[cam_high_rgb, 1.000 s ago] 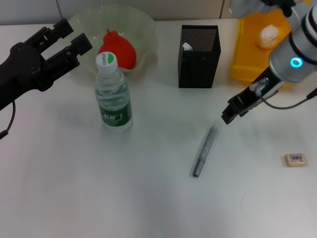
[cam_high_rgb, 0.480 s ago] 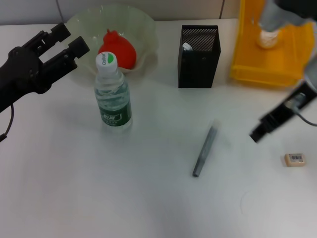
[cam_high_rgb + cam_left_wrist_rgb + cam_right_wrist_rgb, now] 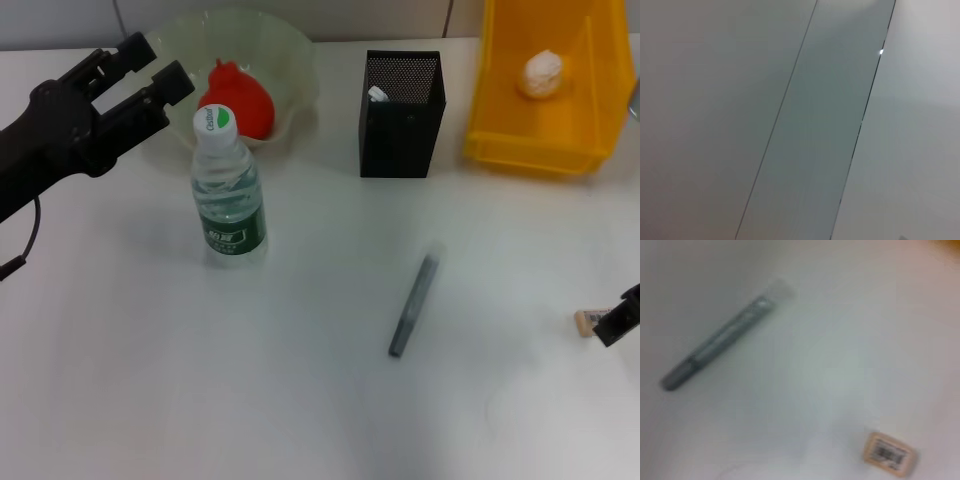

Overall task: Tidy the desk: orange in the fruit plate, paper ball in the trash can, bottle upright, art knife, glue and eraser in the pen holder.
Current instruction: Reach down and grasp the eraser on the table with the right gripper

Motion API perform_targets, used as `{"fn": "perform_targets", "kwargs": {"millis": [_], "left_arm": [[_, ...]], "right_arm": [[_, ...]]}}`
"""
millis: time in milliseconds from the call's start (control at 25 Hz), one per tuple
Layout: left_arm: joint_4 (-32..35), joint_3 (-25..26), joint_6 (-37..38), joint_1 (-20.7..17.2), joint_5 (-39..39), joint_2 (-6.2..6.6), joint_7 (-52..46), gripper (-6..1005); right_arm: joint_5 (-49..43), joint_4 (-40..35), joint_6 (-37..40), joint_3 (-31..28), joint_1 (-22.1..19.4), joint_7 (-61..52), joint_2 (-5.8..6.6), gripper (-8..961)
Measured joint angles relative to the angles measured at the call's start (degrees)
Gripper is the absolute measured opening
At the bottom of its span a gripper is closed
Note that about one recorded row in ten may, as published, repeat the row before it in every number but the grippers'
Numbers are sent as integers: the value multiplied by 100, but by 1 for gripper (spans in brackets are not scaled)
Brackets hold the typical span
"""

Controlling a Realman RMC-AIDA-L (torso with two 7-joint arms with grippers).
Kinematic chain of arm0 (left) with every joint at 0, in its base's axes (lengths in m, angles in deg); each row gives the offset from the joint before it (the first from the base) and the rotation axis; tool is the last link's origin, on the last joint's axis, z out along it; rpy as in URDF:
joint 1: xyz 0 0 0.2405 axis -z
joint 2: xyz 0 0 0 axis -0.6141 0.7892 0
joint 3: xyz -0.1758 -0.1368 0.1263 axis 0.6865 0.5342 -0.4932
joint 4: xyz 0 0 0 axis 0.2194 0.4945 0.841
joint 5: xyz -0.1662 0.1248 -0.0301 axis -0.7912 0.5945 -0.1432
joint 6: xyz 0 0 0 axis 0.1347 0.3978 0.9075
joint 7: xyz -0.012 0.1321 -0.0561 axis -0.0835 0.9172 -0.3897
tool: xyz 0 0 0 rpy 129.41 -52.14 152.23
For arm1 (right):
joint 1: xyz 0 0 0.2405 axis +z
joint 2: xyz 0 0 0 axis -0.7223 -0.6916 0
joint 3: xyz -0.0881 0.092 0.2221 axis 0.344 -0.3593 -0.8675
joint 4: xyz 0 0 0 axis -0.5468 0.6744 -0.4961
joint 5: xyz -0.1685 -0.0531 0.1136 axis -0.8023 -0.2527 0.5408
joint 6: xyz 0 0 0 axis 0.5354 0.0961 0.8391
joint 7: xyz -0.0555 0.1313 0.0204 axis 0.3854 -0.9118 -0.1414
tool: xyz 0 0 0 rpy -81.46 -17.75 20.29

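The orange (image 3: 240,102) lies in the pale-green fruit plate (image 3: 296,58) at the back left. In front of it the bottle (image 3: 229,195) stands upright. My left gripper (image 3: 153,66) hovers open and empty beside the plate, left of the bottle cap. The paper ball (image 3: 541,72) rests in the yellow trash can (image 3: 498,105). Between the two containers stands the black mesh pen holder (image 3: 402,135), with something white inside. The grey art knife (image 3: 414,306) (image 3: 720,347) lies on the table's middle. At the right edge my right gripper (image 3: 617,317) partly covers the eraser (image 3: 583,321) (image 3: 888,453).
The white desk (image 3: 300,400) stretches open in front and to the left. The left wrist view shows only grey wall panels.
My right arm has swept from the table's middle out to the right edge, beside the eraser. The left gripper has shifted slightly toward the plate.
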Motion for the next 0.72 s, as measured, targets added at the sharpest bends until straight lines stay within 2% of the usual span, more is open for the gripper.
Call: {"fn": "perform_targets", "kwargs": {"millis": [80,280,720], "left_arm": [[-3,-7,-10,54,15,0,-20,740],[-7,-6,-13,63,16,0,-26,740],[-50,5,-13,14,-7,-8,4,740]], "right_arm": [[-71,-1,-131,3,-82,45,-3,584],[-177,10,-396,32,-151,103,-9,585],[-260,685,-904,207,38,199,-6,585]]}}
